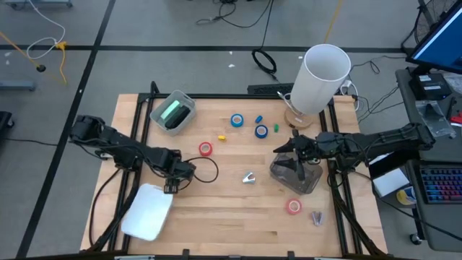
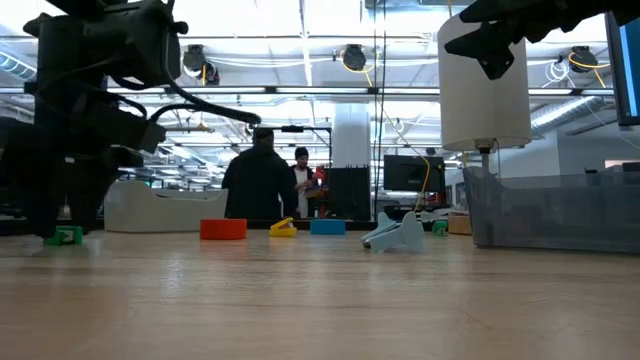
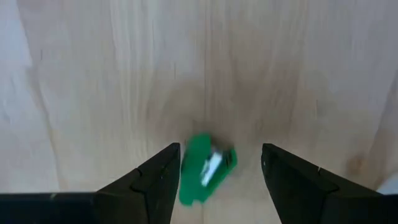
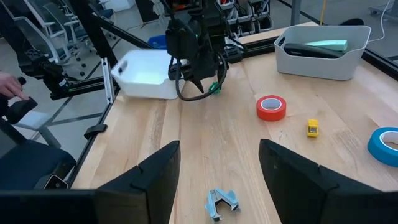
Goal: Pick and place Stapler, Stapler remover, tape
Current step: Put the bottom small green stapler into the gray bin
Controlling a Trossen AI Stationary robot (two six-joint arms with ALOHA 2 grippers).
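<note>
One green stapler (image 3: 205,168) lies directly below left claw (image 3: 217,171), between its wide-open, empty fingers, long axis slanted across gap; right claw (image 4: 217,165), open and empty, is well apart.

Between the spread fingers (image 3: 152,183) of the left gripper (image 3: 219,180), a small green stapler (image 3: 202,168) with a pale strip along its middle is seen lying tilted on the light wooden table (image 3: 112,81), closer to one finger than the other, apparently touched by neither.
</note>
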